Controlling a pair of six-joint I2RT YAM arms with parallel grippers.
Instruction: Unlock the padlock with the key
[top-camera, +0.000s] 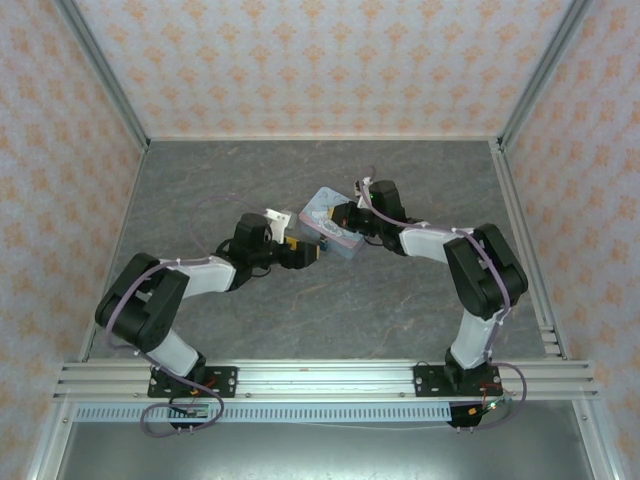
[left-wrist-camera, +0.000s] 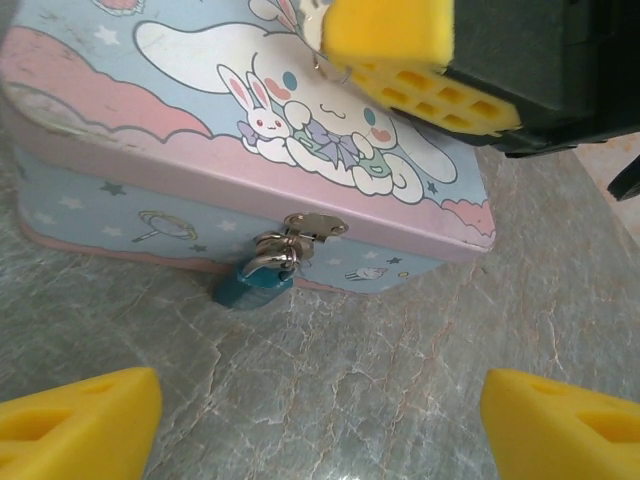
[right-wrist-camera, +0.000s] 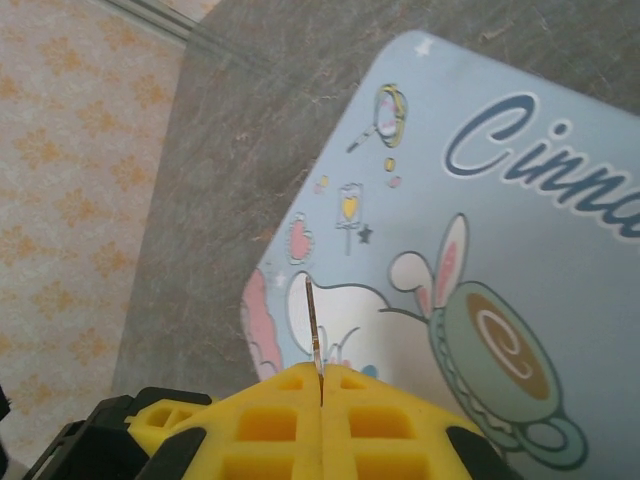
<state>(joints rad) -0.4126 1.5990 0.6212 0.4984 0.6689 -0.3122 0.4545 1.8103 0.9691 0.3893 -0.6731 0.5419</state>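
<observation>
Starting big: the grey stone-look surface (top-camera: 250, 180) looks slick, so anything light on it will slide under a side push.

The tin (left-wrist-camera: 120, 140) sits mid-surface between both arms. It has a pale-blue cartoon lid (right-wrist-camera: 480, 200) and looks like thin sheet metal. We judge it light and easy to shove or dent. It's not the thing to grip, but it may need bracing since the lock hangs off it.

Left hand (left-wrist-camera: 320, 405) is spread wide and low in front of the tin's latch side, holding nothing. Right hand (right-wrist-camera: 320, 390) is over the lid, pads (right-wrist-camera: 270, 425) pressed together on the key.

The padlock (left-wrist-camera: 250, 288) is tiny with a teal body, hanging from the hasp (left-wrist-camera: 305, 228) on the tin's front wall. Its bottom is at or just above the surface; we can't tell which. We read it as rigid, light and smooth, free to swing on its shackle (left-wrist-camera: 268, 258), so it'll twist away from key pressure. Best hold, in our view, is left pads across the flat faces of the body, leaving the bottom end free. The keyhole isn't visible.

The key (right-wrist-camera: 312, 325) is a thin sliver poking out past the pads, edge-on, above the lid and apart from the lock. It's stiff but slim with little grip area, so it's likely to pivot if loaded off-axis. We'd insert it straight and keep the torque gentle.
</observation>
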